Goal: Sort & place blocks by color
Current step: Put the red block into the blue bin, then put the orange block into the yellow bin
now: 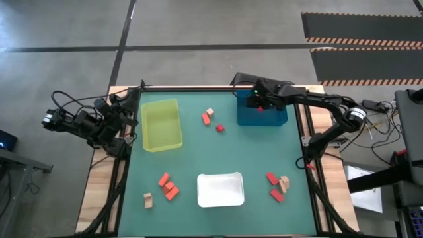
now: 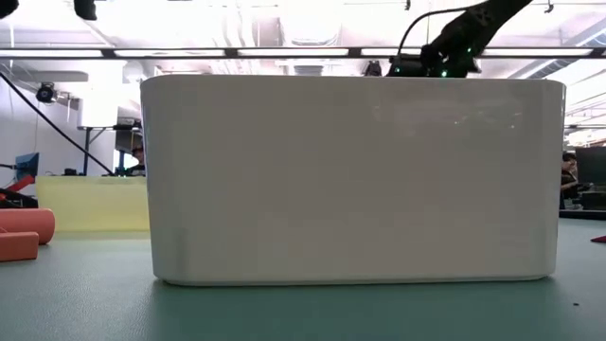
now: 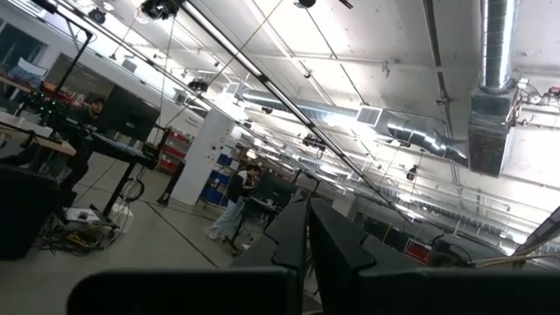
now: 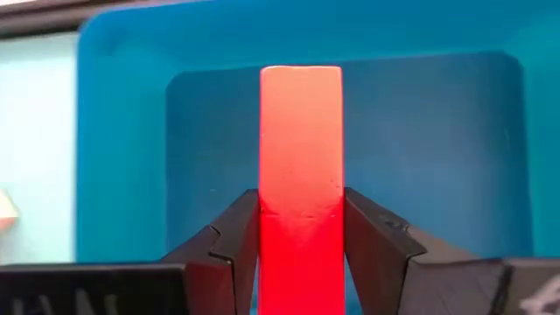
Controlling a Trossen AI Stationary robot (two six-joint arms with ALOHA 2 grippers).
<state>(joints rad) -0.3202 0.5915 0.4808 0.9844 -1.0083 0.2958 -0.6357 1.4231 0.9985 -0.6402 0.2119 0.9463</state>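
My right end effector (image 4: 301,241) hangs over the blue tray (image 1: 277,118) at about one o'clock on the worktop (image 1: 238,149), its fingers partly closed and clamped on an orange-red block (image 4: 301,149). The wrist view shows that block standing out straight between my pads, gripped at its near end, with the tray's floor behind it. I judge it a light, stiff piece with hard flat faces: it should not bend or crush, but a smooth face could slide, so holding two opposite long sides is the right grip, and letting go low over the tray should keep it from bouncing.

My left end effector (image 3: 306,249) is shut on nothing, parked off the worktop's edge at nine o'clock, pointing out into the room.

The other blocks lie loose on the worktop: a few near twelve o'clock (image 1: 207,118) between the yellow-green tray (image 1: 161,142) and the blue one, a cluster at seven o'clock (image 1: 167,186) left of the white tray (image 1: 220,192), and another at five o'clock (image 1: 278,186). Each group mixes red shades with bare tan wood, so most of the sorting is not yet done.
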